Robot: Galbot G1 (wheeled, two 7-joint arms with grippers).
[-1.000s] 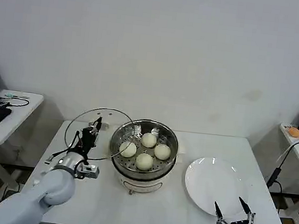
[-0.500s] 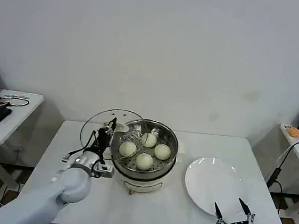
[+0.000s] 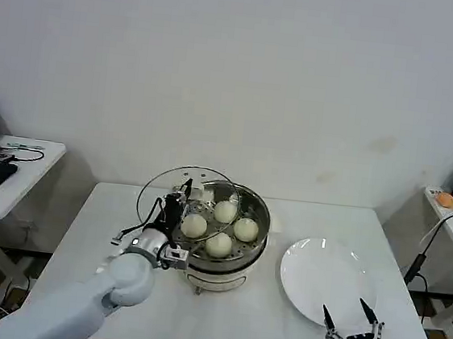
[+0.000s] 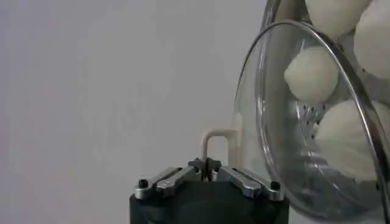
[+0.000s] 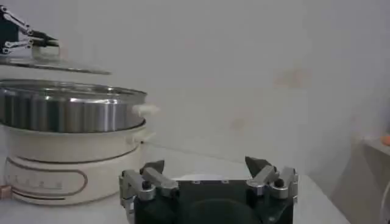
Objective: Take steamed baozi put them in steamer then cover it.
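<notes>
We see the steamer (image 3: 218,235) standing near the middle of the white surface (image 3: 107,230), with four baozi (image 3: 221,227) sitting inside its steel basket. Our left gripper (image 3: 180,194) is clenched on the cream handle (image 4: 218,146) of the lid (image 3: 194,207) and holds it in the air, partly over the steamer's left half and overhanging past its left rim; the glass is not resting on the rim. In the left wrist view the gripper's (image 4: 208,170) two jaws meet on the handle, and through the tilted glass (image 4: 304,115) we make out the pale buns (image 4: 312,74) and the perforated bottom beneath them. To the right of the steamer lies the white plate (image 3: 328,281), near but apart from it. Our right gripper (image 3: 349,328) hovers low at the near edge of the plate, well to the right of the steamer, with its jaws spread wide and grasping nothing. In the right wrist view those jaws (image 5: 207,176) stand apart in the foreground, the steamer (image 5: 73,140) sits beyond them on its cream base, and the lid (image 5: 52,64) hangs just above the steamer's rim with the left gripper (image 5: 21,33) on top of it
</notes>
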